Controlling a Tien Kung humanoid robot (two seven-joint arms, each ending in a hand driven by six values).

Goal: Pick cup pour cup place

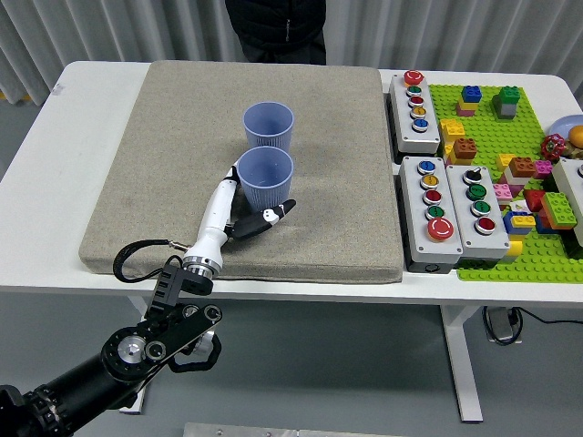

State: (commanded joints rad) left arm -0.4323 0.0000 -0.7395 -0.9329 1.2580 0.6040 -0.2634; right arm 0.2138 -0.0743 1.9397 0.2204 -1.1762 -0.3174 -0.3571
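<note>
No lettering reads anywhere; the button boxes perhaps carry labels, too small to make out.

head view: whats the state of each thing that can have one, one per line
near cup: upright, open top, on the mat, left hand at its base
far cup: upright, open top, right behind the near cup
left hand: fingers spread around the near cup's base, not closed on it
mat: flat on the table
button boxes: flat on the table, untouched
brick plate: flat, bricks stuck on it
</note>
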